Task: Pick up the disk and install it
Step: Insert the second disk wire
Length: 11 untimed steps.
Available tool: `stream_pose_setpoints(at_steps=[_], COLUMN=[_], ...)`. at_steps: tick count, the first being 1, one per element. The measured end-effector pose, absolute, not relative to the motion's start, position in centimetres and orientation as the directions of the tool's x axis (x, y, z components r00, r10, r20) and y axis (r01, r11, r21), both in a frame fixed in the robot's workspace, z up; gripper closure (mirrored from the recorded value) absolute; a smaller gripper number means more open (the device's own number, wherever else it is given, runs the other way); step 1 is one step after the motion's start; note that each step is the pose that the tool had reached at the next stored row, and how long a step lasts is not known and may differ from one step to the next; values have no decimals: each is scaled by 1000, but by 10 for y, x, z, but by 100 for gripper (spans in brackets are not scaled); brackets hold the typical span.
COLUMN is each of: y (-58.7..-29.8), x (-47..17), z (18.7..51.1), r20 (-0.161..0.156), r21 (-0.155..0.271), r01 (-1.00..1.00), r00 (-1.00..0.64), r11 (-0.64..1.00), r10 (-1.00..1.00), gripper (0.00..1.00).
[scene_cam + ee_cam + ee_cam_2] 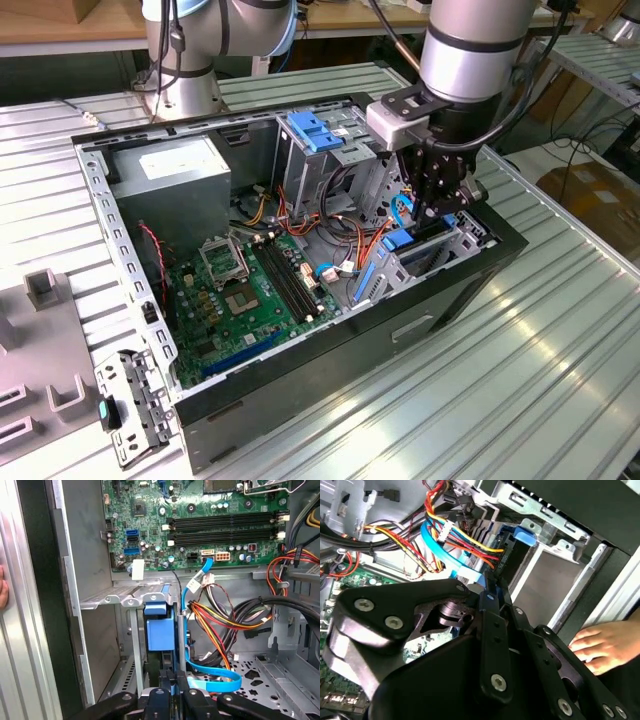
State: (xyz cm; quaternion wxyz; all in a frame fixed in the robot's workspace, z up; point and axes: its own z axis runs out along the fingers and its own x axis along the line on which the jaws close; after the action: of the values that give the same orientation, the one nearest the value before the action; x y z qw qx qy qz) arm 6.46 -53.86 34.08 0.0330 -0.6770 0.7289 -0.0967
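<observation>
Pincer [172,687] fingers pressed nearly together over the disk [161,635] standing edgewise in its bay; grip unclear.

Disk [160,635] largely concealed inside its bay; blue end alone visible. Gripper [437,205] tips masked by chassis wall. Hand [607,647] cut by frame edge.

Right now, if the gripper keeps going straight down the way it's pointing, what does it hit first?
Probably the disk itself: the gripper points straight at its blue rail end, standing in the drive bay. How much gap is left is unclear.
</observation>
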Motion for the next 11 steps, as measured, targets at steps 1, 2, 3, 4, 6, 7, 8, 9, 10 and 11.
stream_pose_setpoints(at_steps=[1, 2, 3, 4, 6, 7, 8, 9, 10, 11], y=[-539, -539, -539, -539, -539, -539, -538, -539, -539, -539], x=[65, 65, 65, 65, 65, 65, 65, 65, 65, 65], z=[341, 341, 341, 341, 341, 342, 342, 343, 343, 343], r20=[82, 81, 80, 80, 78, 77, 76, 76, 76, 76], r21=[-186, -186, -186, -185, -185, -185, -185, -185, -185, -185], r01=[-980, -980, -980, -980, -980, -980, -980, -980, -980, -980], r00=[-81, -81, -81, -81, -81, -81, -82, -82, -82, -83], r11=[65, 65, 65, 65, 66, 66, 66, 67, 67, 67], r10=[-993, -993, -993, -993, -994, -994, -994, -994, -994, -994], gripper=[84, 84, 84, 84, 84, 84, 84, 84, 84, 84])
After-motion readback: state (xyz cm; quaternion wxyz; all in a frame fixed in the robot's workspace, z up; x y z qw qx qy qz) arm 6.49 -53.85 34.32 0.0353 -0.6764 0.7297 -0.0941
